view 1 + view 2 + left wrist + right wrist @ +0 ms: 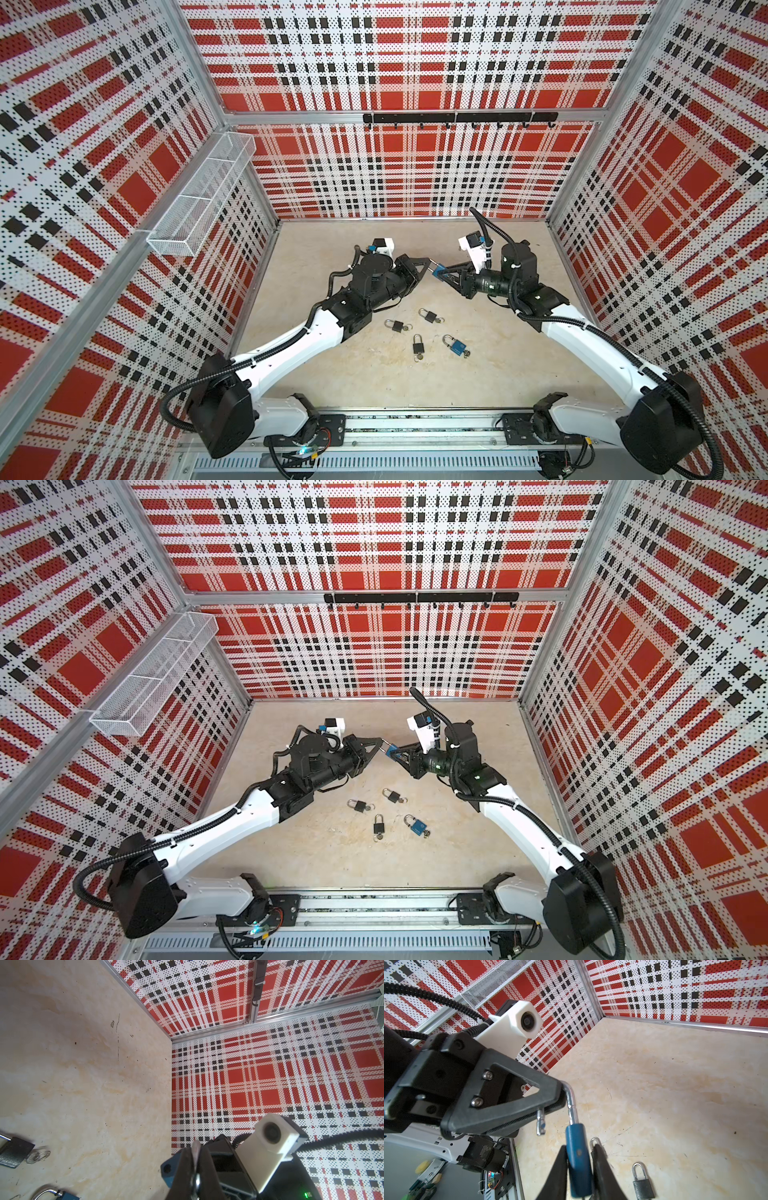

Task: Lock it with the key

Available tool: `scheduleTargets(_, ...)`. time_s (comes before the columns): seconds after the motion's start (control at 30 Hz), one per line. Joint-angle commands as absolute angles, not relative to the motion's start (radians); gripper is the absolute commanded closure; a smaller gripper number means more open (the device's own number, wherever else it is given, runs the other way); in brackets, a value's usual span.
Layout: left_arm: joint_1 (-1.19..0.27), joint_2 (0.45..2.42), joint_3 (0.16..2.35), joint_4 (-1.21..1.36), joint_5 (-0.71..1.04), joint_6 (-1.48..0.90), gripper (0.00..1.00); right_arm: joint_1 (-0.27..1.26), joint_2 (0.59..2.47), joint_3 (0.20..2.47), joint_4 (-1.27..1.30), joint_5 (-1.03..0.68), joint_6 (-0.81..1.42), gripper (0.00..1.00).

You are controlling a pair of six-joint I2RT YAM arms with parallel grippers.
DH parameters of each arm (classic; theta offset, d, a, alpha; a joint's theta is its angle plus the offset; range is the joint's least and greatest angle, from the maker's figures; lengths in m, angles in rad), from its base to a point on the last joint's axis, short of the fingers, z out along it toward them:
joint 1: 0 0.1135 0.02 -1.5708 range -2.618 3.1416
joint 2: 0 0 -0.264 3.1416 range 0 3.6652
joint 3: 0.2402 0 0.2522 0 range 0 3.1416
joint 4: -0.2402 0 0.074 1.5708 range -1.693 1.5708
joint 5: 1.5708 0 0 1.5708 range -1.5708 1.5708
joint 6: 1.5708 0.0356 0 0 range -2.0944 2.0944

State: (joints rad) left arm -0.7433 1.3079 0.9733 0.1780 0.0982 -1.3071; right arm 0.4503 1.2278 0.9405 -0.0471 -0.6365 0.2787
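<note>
Left gripper (428, 262) is pinched shut on the silver shackle (571, 1101) of a blue padlock (575, 1136). The right gripper (579, 1153) has its two black fingers closed against the padlock's body from either side. The two arms meet tip to tip over the middle of the table (478, 374), toward the back wall, with the lock held between them clear of the surface. The shackle stands open: one leg runs into the blue body and the free end hangs beside it in the air. Whether a key sits in this lock cannot be told. The table is a pale beige sheet, mottled with yellowish stains, fine scratches and dark specks. Nearer the front lie three black padlocks (432, 316) (397, 325) (417, 345) and a second blue padlock (457, 346), near one another but apart, their shackles closed. A small wire key ring (38, 1156) lies at the base of one black lock. Perforated panels printed in red, white and black plaid wall the table on three sides, set in aluminium framing. A white mesh basket (199, 187) hangs on the left wall and a black hook rail (459, 117) runs along the back wall. Both arm bases sit on a metal rail (415, 430) at the front edge.
</note>
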Motion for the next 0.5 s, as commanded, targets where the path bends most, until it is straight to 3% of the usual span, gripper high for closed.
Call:
scheduleTargets(0.0,-0.752,1.28,0.999,0.218,0.089,-1.324,1.0,0.456,1.232,0.965,0.0,-0.641,0.278,0.88)
scheduleTargets(0.1,-0.753,1.28,0.999,0.218,0.087,-1.318,1.0,0.456,1.229,0.966,0.002,-0.646,0.285,1.0)
scheduleTargets(0.3,-0.714,1.266,1.0,0.188,0.157,-1.242,0.98,0.455,1.209,0.987,-0.035,-0.657,0.299,1.0)
scheduleTargets(0.37,-0.681,1.257,0.999,0.172,0.213,-1.202,0.66,0.455,1.201,1.0,-0.054,-0.674,0.31,1.0)
scheduleTargets(0.4,-0.66,1.249,0.996,0.164,0.243,-1.187,0.59,0.456,1.2,1.009,-0.069,-0.683,0.313,1.0)
scheduleTargets(0.47,-0.611,1.23,0.993,0.147,0.308,-1.139,0.55,0.456,1.194,1.028,-0.103,-0.704,0.32,1.0)
